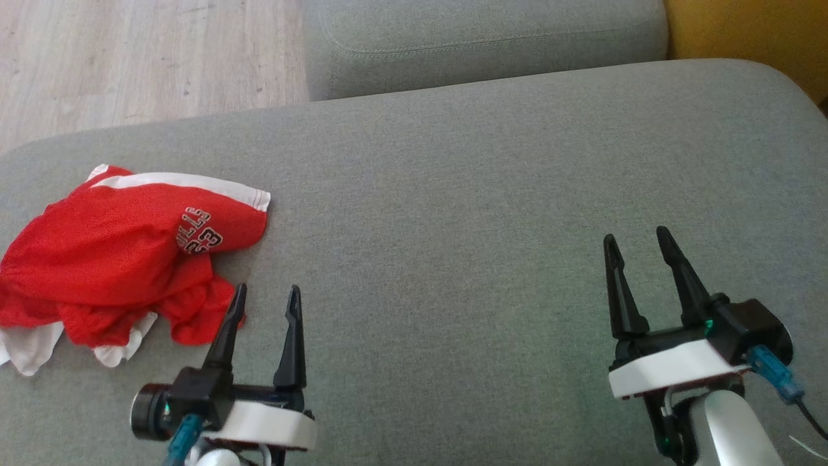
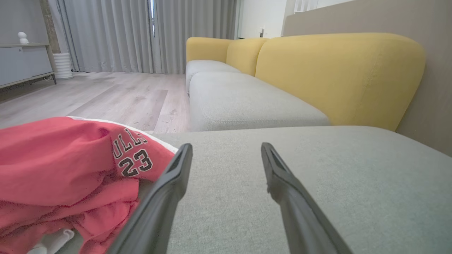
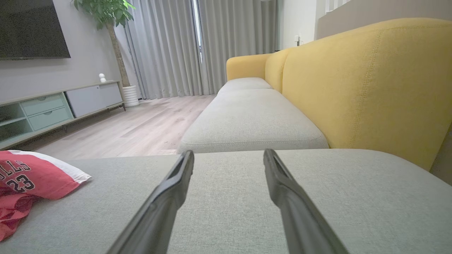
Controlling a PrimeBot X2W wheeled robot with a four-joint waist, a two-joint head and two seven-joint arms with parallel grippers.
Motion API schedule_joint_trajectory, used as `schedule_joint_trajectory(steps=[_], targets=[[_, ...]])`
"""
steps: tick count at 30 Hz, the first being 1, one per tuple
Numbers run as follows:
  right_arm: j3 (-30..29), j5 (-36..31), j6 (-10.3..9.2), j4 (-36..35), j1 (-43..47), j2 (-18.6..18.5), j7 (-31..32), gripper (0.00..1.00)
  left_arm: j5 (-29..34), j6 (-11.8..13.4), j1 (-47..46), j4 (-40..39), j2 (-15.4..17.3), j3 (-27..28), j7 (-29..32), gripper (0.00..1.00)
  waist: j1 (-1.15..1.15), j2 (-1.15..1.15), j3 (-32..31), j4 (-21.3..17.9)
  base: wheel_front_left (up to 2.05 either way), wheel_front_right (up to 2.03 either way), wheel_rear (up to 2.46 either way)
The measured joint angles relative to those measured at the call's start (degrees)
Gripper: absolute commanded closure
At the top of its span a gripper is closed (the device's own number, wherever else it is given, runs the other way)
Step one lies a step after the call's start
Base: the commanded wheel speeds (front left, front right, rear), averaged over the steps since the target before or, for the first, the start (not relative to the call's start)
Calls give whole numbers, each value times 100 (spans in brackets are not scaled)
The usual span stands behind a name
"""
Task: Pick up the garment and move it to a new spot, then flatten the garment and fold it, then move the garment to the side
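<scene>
The garment [image 1: 123, 252] is a red jersey of fine, slightly shiny mesh with broad white trim. It lies crumpled in a soft, rounded heap at the left end of a wide seat [image 1: 491, 194], with white edges poking out below. The seat is covered in a grey, tightly woven cloth with a flecked grain and rounded corners. A second seat [image 1: 479, 45] of the same cloth, with a stitched seam near its edge, stands beyond it. Behind both seats runs a plump yellow backrest [image 2: 339, 74] in smooth fabric. The floor [image 1: 129, 58] is pale wood plank.

The left gripper [image 1: 267, 287] has its two dark, tapered fingers spread and holds nothing. Its left finger lies just beside the heap's near edge; whether it touches cannot be told. The right gripper [image 1: 634, 233] is likewise spread and empty, over bare seat well apart from the garment.

On a fold of the jersey, black white-edged letters read "ULLS" over the number "23".
</scene>
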Motion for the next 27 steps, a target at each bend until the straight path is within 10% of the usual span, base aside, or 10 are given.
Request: schedule_joint_trajectory(steps=[14, 27], targets=[[45, 921, 0, 232, 49, -3, -240, 0, 164, -414, 195, -264, -375, 563, -222, 0, 0, 0, -35, -23, 0, 0, 0], [179, 401, 0, 375, 122, -5, -363, 0, 944, -610, 266, 42, -532, 739, -355, 0, 0, 0, -69, -43, 0, 0, 0]])
